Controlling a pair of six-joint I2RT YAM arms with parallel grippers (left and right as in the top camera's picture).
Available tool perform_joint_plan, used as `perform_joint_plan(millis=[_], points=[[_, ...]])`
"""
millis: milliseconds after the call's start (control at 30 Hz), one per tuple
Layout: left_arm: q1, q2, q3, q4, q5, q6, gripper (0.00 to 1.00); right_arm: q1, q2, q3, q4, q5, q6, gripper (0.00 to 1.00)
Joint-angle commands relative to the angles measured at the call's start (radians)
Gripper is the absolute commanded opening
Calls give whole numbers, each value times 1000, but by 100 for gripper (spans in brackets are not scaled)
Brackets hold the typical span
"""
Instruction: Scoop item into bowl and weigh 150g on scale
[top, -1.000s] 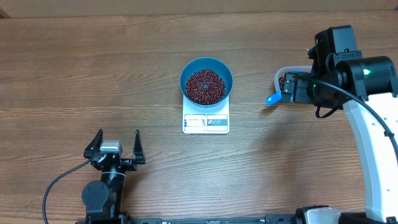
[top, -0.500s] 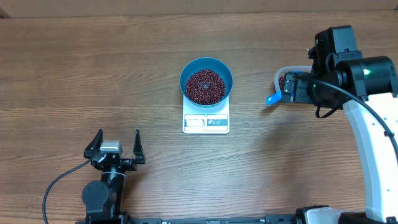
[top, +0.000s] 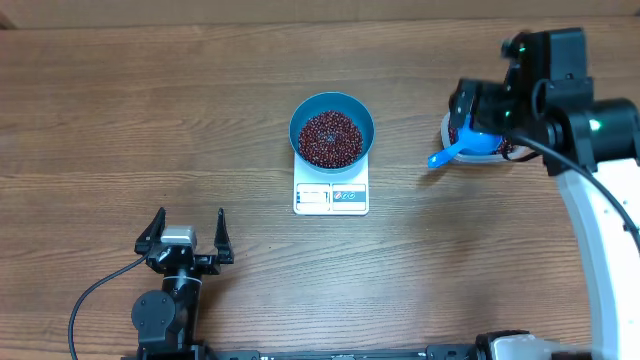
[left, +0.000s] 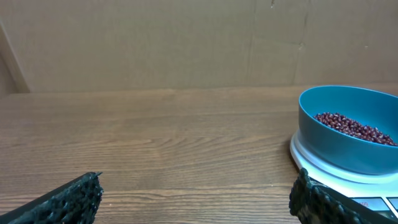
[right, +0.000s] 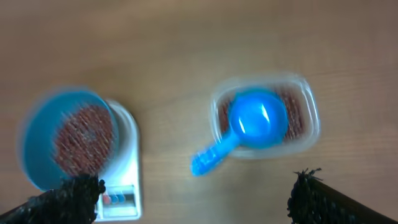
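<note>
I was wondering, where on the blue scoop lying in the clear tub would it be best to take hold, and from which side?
Grip the scoop by its handle, coming straight down from above and pinching across its narrow width. The handle juts out over the tub rim toward the scale, clear of the beans; the rest is round, wide and sits inside the tub.

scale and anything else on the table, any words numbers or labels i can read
No text can be read in any view.
Small flat white square scale, grey display: any digits are too small to read.
Its button panel: coloured marks, too small and blurred to read.
Round bright blue plastic bowl, small blue handled scoop, clear plastic tub: no print visible.
</note>
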Motion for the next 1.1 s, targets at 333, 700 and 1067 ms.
perform_joint_plan(millis=[333, 700, 1067], points=[[6, -9, -3, -5, -14, -9, 100, 3, -456, -684, 879, -187, -11, 100], [6, -9, -3, -5, -14, -9, 100, 3, -881, -1356, 1521, -209, -11, 100], [6, -9, -3, -5, -14, -9, 100, 3, -1268, -1646, 1360, -190, -38, 100]])
